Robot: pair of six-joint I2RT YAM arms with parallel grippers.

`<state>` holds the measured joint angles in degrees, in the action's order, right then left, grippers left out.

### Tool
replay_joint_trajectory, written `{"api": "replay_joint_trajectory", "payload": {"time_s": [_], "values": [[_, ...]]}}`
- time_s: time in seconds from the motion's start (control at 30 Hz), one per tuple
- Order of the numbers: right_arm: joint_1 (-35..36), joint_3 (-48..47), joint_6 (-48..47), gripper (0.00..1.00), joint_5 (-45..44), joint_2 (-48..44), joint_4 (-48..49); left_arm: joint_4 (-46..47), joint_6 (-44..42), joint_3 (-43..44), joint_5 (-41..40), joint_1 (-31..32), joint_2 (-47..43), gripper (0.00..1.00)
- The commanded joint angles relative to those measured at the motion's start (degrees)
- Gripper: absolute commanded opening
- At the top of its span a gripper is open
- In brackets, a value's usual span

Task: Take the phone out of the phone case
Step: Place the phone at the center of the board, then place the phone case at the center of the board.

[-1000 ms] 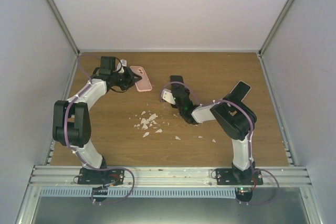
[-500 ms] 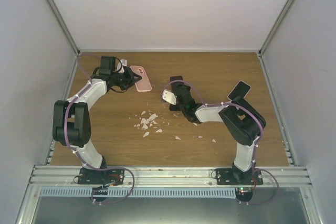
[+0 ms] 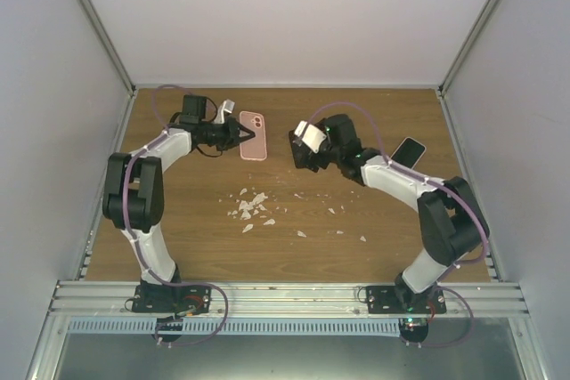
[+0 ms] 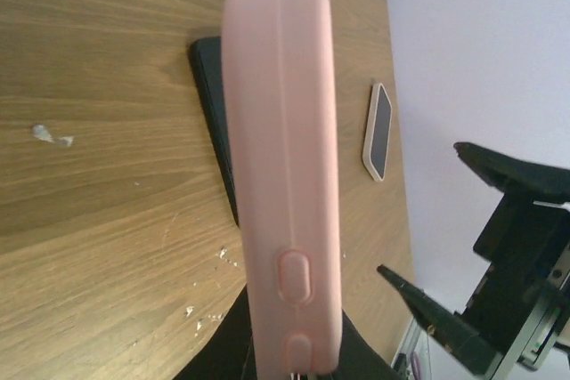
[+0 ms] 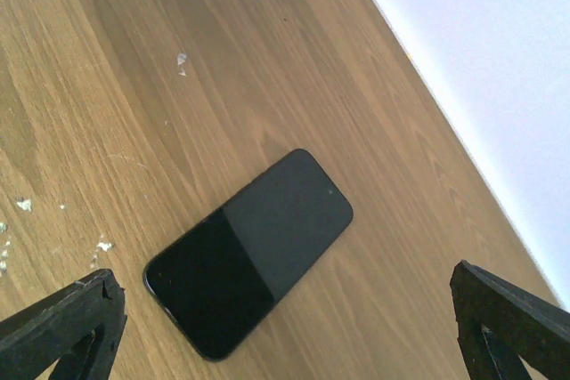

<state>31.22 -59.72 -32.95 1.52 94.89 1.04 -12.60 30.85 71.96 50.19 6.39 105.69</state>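
Observation:
My left gripper [image 3: 233, 135] is shut on the pink phone case [image 3: 253, 135] and holds it above the table at the back. In the left wrist view the case [image 4: 280, 157] is seen edge-on, side buttons near my gripper [image 4: 294, 358]. A bare black phone [image 5: 249, 251] lies flat on the wood; it also shows behind the case in the left wrist view [image 4: 212, 95]. My right gripper [image 3: 299, 149] is open and empty, hovering above that phone [image 5: 285, 344]. I cannot pick the black phone out in the top view.
A second phone with a cream edge [image 3: 408, 150] lies at the back right, also in the left wrist view [image 4: 378, 131]. White crumbs [image 3: 251, 206] are scattered mid-table. Grey walls enclose the table on three sides.
The right arm has swung its elbow out to the right and its gripper has moved toward the back. The left gripper has shifted the pink case slightly right and straightened it.

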Motion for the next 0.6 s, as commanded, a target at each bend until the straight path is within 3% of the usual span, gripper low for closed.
{"api": "replay_joint_trajectory", "payload": {"time_s": [0.0,0.27,0.57], "values": [[-3.98,-0.87,2.17,1.0,9.18,-0.48,-8.52,2.66,-3.26,2.83,3.72,1.72,3.96,0.0],[-8.65,-1.84,2.41,0.91,13.85,3.3,-12.19,0.7,-4.39,8.45,2.74,4.83,11.97,0.0],[-8.97,-1.64,2.54,0.81,11.74,7.74,-10.75,-0.55,-4.44,13.47,-0.65,6.75,19.18,0.0]]}}
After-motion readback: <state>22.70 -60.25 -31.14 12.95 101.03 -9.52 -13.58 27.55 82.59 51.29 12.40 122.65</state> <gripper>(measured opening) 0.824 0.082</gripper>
